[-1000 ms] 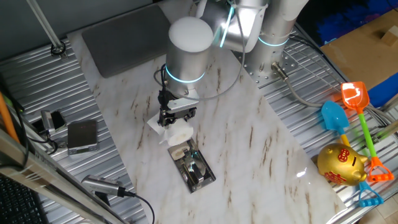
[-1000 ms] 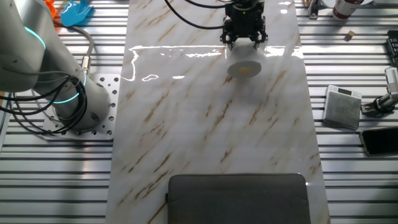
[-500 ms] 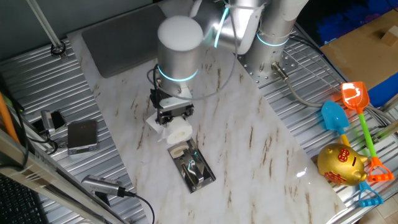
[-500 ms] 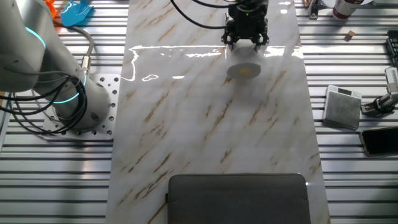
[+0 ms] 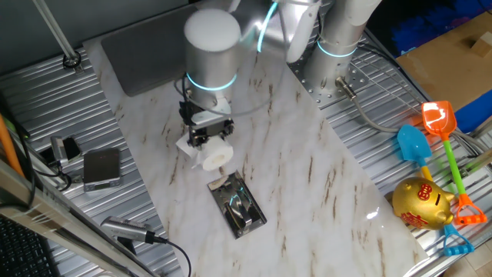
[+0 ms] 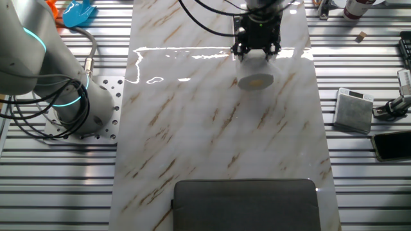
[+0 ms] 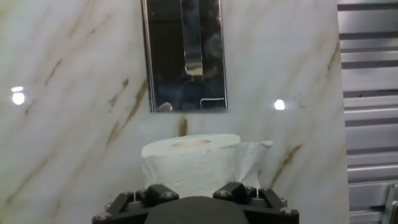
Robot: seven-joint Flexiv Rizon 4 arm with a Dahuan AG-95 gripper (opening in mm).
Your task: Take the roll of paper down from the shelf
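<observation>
The white roll of paper (image 5: 216, 156) hangs under my gripper (image 5: 211, 145), which is shut on it, just up and left of the shelf (image 5: 239, 205). The shelf is a black holder with a shiny silver rim, lying flat on the marble table with nothing on it. In the other fixed view the roll of paper (image 6: 255, 81) shows its yellowish core below the gripper (image 6: 255, 54). In the hand view the roll of paper (image 7: 189, 160) fills the near foreground, a loose sheet trailing right, and the shelf (image 7: 183, 57) lies beyond it. My fingertips are hidden there.
A large grey pad (image 5: 154, 45) lies at the table's far end. A small grey box (image 5: 101, 167) with cables sits on the slatted metal left of the marble. A gold piggy bank (image 5: 421, 202) and plastic shovels (image 5: 432, 127) lie at the right. The arm's base (image 5: 338, 54) stands behind.
My gripper has carried the roll of paper up and to the left, off the end of the shelf. The shelf's whole length now shows.
</observation>
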